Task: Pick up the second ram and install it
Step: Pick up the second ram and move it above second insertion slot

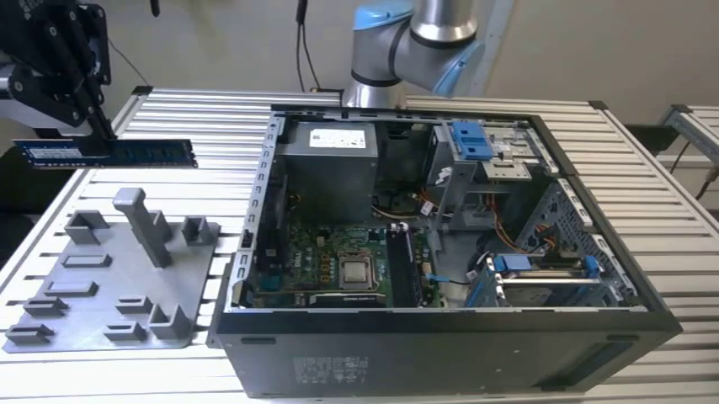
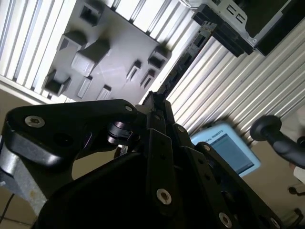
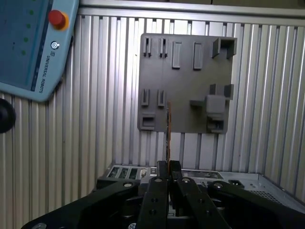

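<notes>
Exterior view: at the exterior view's upper left, the gripper (image 1: 103, 135) hangs above the table. Its fingers are clamped on the second ram (image 1: 135, 153), one stick held level. One grey fixture plate (image 1: 113, 286) lies below it, and one open computer case (image 1: 607, 252) sits at centre.

Second wrist view: the fingers (image 2: 159, 138) pinch the stick's thin edge, with the plate beyond.

First wrist view: the stick runs edge-on over the plate, with one teach pendant (image 3: 28, 43) nearby.

Carrying it well probably needs a firm, level hold, clear of the case wall.

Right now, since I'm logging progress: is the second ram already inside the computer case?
No, the tool holds the second ram above the table, outside the computer case.
</notes>
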Motion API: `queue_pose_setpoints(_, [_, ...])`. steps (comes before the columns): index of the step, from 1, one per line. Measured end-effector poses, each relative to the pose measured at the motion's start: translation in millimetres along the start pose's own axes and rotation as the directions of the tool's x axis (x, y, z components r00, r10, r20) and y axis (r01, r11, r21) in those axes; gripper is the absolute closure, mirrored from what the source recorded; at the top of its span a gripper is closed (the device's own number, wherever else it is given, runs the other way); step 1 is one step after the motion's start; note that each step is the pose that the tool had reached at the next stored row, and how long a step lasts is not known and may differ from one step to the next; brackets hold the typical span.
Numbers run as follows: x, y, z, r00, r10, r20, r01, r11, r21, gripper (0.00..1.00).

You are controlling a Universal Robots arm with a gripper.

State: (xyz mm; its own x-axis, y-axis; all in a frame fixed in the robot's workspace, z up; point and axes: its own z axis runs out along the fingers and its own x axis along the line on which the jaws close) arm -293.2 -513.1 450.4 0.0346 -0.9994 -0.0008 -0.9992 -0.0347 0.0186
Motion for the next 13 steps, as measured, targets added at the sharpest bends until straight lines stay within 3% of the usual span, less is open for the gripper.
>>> queue_pose_setpoints(13, [0.4,-13.0,-0.2,1.0000,0.000,0.0001,0.000,1.0000,0.0001,0.86])
